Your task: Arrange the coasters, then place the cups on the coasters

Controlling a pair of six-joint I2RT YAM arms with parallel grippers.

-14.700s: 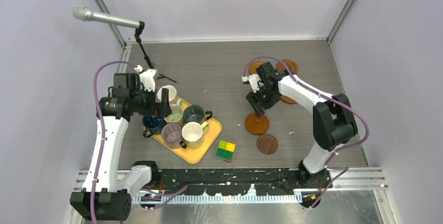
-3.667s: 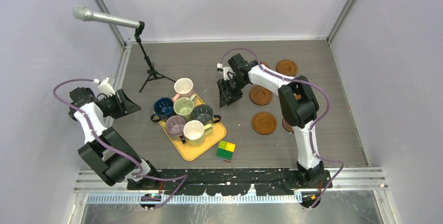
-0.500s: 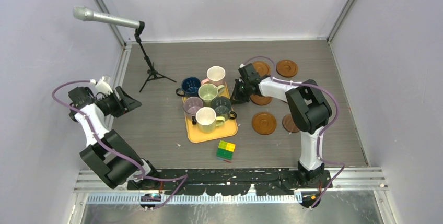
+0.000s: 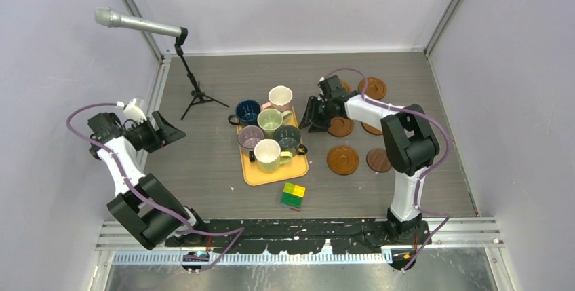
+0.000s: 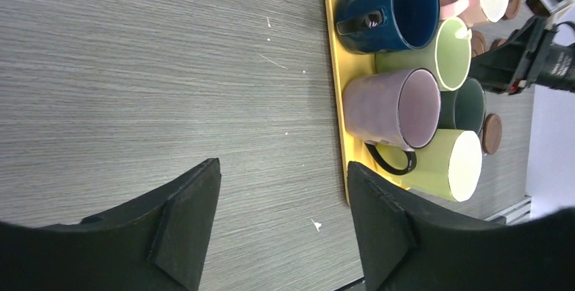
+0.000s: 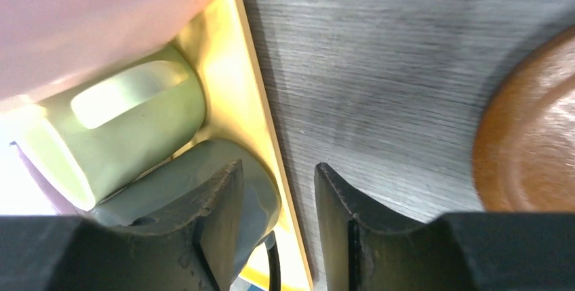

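Observation:
Six cups stand on the orange tray (image 4: 255, 172): dark blue (image 4: 245, 111), white-pink (image 4: 279, 95), light green (image 4: 270, 121), mauve (image 4: 251, 136), dark grey-green (image 4: 287, 136) and cream (image 4: 266, 154). Coasters (image 4: 342, 160) lie to the tray's right, among them a darker one (image 4: 378, 160), one (image 4: 373, 88) at the back and one (image 4: 341, 126) beside my right arm. My right gripper (image 6: 278, 167) is open, its fingers straddling the tray's right rim (image 6: 251, 87) with gaps on both sides. At the far left my left gripper (image 5: 283, 165) is open over bare table.
A microphone on a tripod (image 4: 196, 94) stands at the back left. A yellow-green block (image 4: 293, 195) lies in front of the tray. Walls enclose the table on three sides.

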